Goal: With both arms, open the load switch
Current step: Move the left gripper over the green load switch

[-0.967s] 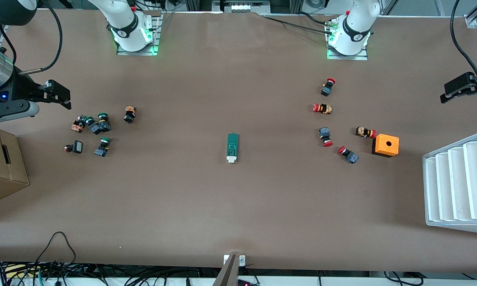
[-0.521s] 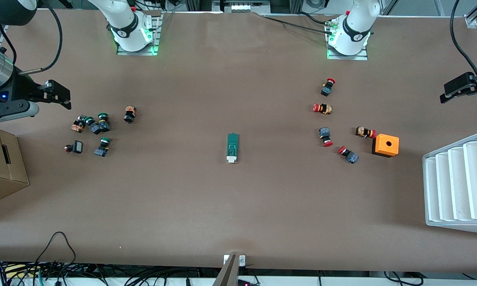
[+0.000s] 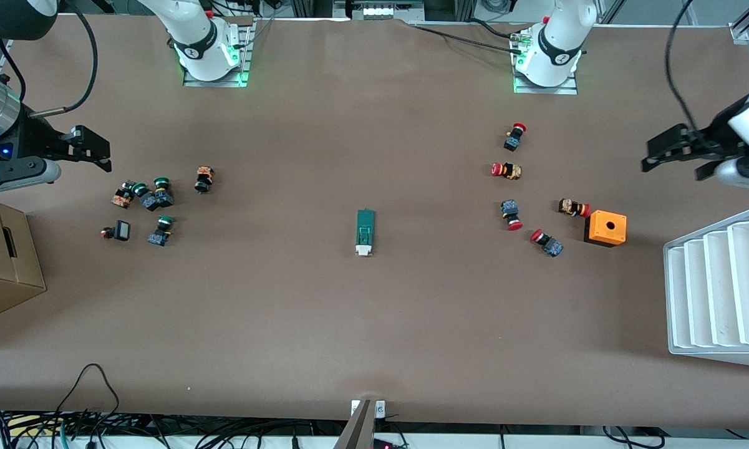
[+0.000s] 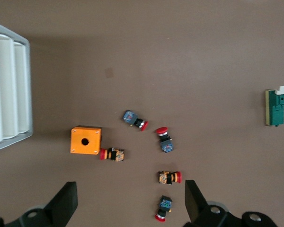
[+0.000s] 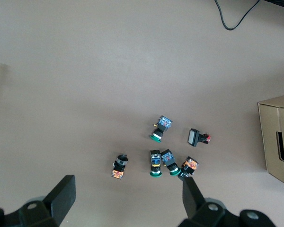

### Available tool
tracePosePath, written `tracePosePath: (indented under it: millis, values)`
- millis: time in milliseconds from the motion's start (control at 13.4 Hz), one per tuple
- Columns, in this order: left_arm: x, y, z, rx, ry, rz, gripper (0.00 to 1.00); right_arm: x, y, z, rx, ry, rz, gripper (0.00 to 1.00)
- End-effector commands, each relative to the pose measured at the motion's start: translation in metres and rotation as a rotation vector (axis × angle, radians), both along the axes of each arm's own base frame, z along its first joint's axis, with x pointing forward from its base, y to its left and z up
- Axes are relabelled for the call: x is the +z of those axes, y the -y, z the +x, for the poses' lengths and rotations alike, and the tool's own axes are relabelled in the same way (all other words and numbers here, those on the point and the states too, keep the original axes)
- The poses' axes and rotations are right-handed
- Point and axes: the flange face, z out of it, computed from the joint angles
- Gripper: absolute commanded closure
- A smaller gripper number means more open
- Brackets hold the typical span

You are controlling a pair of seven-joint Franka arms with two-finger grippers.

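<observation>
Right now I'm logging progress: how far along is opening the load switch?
Nothing looks done: the load switch lies untouched mid-table, white end toward the front camera. In hand: nothing. The left gripper hangs over the table's end near the orange box, jaws open and empty; the right gripper waits above the green-capped buttons, jaws open. Left: reach, grip with both arms and open it.

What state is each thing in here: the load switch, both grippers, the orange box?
load switch: flat on the table, untouched, white end toward the front camera.
left gripper: open, empty, above the table near the orange box.
right gripper: open, empty.
orange box: upright, hole up.
</observation>
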Motion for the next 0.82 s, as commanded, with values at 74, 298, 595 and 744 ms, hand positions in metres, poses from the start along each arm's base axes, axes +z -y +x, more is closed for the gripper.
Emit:
tracePosePath:
  millis: [74,298,595,744]
  values:
    - [-0.021,0.072,0.005,0.032,0.002,-0.029,0.00,0.004,0.002,0.001,-0.011,0.008,0.015,0.00]
    - [-0.026,0.130,-0.001,0.089,0.005,-0.038,0.00,0.004,0.003,0.001,-0.014,0.008,0.015,0.00]
    - [-0.065,0.200,-0.012,0.170,0.031,-0.075,0.00,0.004,0.006,0.001,-0.017,0.008,0.015,0.00]
    - [-0.083,0.226,-0.018,0.199,0.045,-0.097,0.00,0.004,0.007,0.002,-0.019,0.009,0.015,0.00]
